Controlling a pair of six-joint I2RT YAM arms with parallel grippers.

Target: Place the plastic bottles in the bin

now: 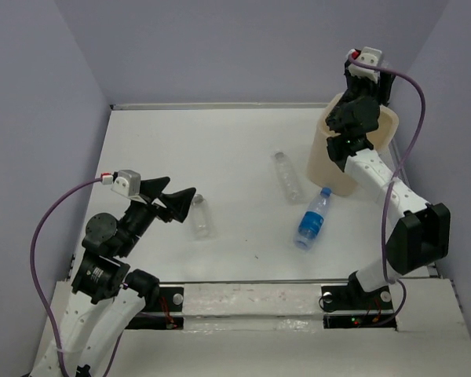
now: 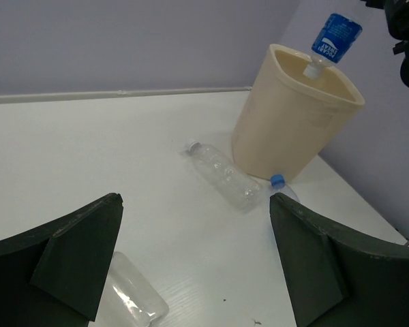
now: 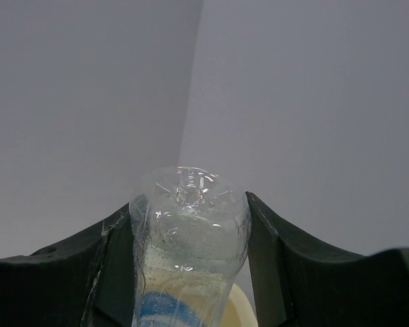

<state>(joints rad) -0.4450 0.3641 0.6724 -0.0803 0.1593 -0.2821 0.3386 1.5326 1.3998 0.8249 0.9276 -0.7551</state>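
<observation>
Cream-beige bin (image 1: pixel 323 161), blue-labelled clear bottle (image 2: pixel 334 35), unlabelled clear bottle (image 1: pixel 286 177), white table (image 1: pixel 196 141).

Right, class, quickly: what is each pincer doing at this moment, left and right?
Left pincer: open, holding nothing.
Right pincer: shut on a blue-labelled bottle, neck down over the bin.

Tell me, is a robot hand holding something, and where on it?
The right gripper holds a blue-labelled bottle by its body near the base; the left gripper holds nothing.
</observation>
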